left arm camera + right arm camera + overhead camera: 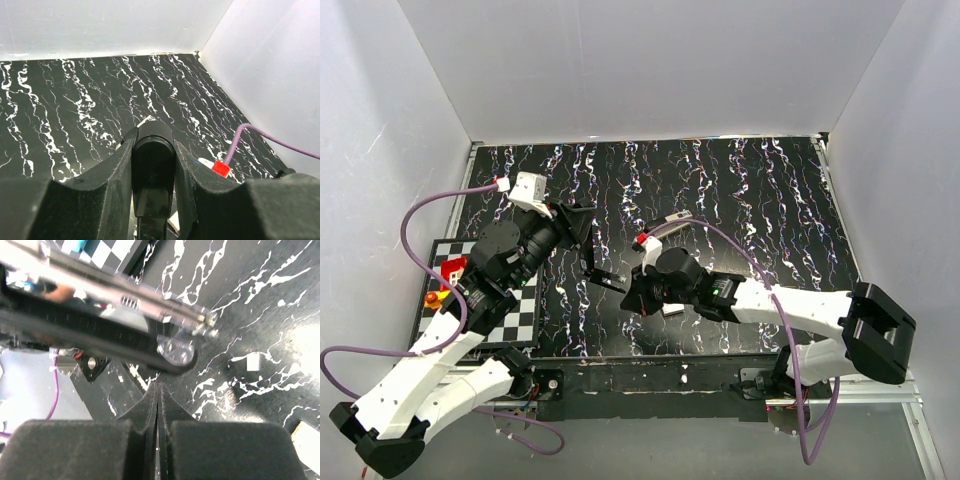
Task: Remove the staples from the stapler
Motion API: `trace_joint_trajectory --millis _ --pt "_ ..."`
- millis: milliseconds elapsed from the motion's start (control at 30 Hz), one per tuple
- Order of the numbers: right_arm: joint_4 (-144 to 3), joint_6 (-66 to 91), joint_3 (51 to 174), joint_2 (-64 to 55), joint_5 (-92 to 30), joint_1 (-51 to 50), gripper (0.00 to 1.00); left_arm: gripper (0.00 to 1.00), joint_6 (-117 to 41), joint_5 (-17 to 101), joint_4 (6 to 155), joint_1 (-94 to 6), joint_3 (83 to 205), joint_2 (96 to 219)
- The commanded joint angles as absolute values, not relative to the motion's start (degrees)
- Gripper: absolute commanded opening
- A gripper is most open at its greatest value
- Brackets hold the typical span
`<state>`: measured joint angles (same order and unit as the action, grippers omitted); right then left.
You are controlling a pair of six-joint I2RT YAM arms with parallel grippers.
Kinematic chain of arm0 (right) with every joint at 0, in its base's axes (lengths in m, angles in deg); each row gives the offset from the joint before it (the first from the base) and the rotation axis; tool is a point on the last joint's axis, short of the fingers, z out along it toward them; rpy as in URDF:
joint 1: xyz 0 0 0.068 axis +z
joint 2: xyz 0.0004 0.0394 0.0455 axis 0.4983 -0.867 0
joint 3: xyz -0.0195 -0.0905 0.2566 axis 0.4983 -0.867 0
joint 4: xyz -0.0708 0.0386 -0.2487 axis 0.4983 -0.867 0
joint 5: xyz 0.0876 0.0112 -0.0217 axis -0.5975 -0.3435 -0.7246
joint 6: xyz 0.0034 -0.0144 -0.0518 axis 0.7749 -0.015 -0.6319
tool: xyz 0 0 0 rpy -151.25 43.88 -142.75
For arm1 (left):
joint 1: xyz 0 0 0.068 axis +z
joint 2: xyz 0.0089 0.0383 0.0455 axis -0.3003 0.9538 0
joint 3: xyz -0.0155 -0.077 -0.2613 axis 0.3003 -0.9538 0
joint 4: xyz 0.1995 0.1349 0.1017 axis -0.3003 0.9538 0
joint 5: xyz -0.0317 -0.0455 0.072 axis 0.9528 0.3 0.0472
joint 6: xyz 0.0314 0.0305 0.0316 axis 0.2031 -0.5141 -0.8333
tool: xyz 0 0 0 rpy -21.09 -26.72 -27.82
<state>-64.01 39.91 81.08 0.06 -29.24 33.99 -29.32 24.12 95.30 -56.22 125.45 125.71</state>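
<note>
Stapler (152, 175) being held above the table (65, 85) near its middle, the left gripper (153, 146) clamping the dark body from both sides. The right gripper (158, 401), fingers pressing flat together on nothing, is pointing at one end of the stapler from close by. Unloading is judged under way, not finished: the silver strip is standing apart from the dark body, yet no staples are showing along it. Only the right wrist view is revealing this gap, plus two pale blocks (253, 361) (307, 439) lying on the table; whether they are staples cannot be told. The left wrist view is showing the clamp. The top view is giving both arms' layout.
</note>
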Motion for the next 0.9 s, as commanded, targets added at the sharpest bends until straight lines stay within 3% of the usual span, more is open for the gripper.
trace_joint_trajectory --millis 0,533,867 --pt "-60.93 40.41 86.18 0.13 -23.79 34.27 0.01 0.00 -26.26 26.87 94.36 -56.33 130.25 124.72" --pt "-69.72 24.95 94.44 5.66 -2.08 34.27 0.01 0.00 -24.94 32.31 101.49 -56.41 132.10 123.57" --pt "-76.57 19.23 93.83 19.90 2.23 33.92 0.01 0.00 -23.53 42.60 95.25 -56.33 127.70 124.01"
